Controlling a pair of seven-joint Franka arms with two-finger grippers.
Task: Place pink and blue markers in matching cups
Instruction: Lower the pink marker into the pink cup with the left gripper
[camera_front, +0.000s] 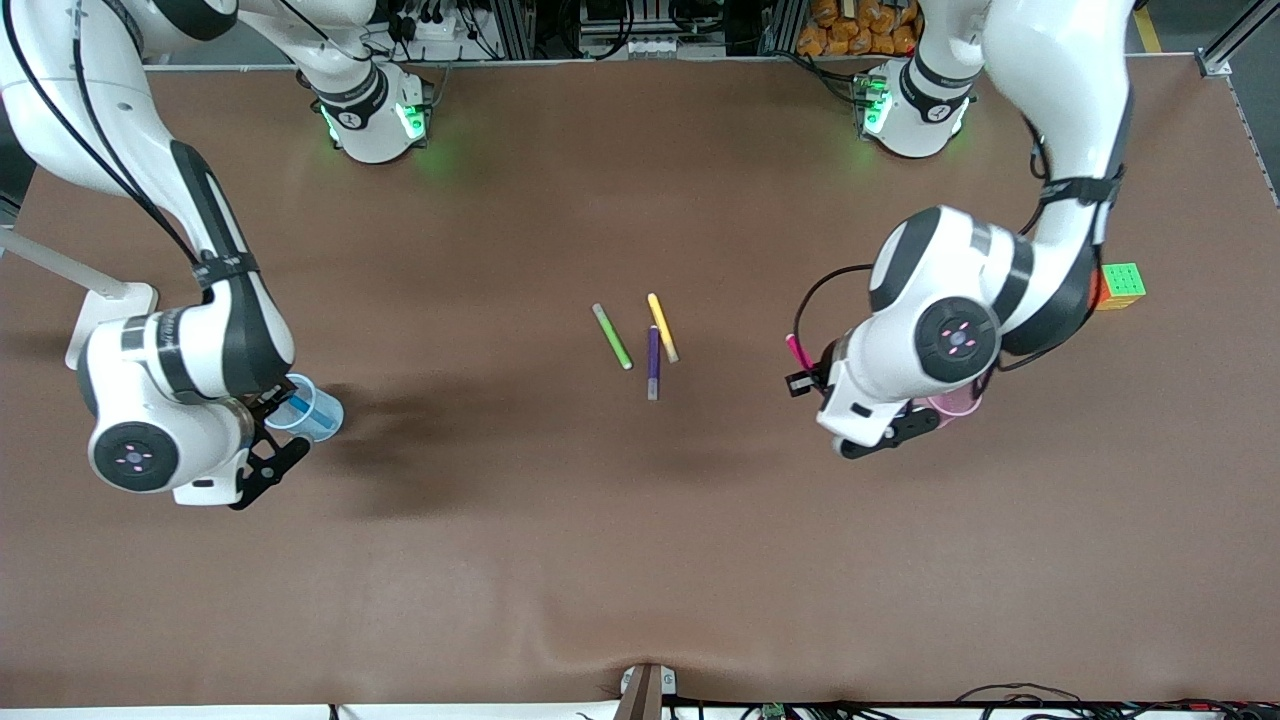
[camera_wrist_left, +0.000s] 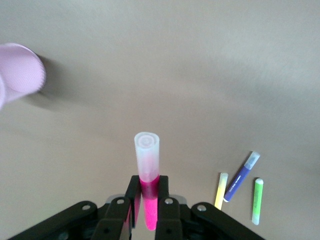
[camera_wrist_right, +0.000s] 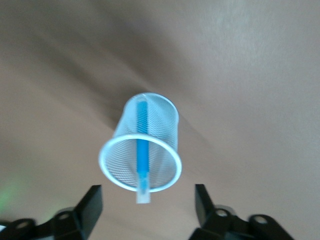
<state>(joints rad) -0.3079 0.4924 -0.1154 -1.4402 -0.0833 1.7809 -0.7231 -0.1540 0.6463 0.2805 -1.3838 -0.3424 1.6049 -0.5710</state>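
Blue marker (camera_wrist_right: 142, 150) in blue cup (camera_wrist_right: 145, 150) under spread right end effector (camera_wrist_right: 148, 205), left end effector (camera_wrist_left: 146, 210) pinching pink marker (camera_wrist_left: 148, 190)

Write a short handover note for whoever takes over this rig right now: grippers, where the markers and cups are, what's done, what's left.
Right gripper: open above the blue cup. The blue marker is already in that cup, white tip sticking over the rim.
Left gripper: shut on the pink marker, held in the air near the pink cup, not yet over it.
Pink cup has no marker in it that can be seen; in the front view the left arm covers most of it.
Done: blue marker in blue cup.
Left: carry the pink marker over the pink cup and drop it in.
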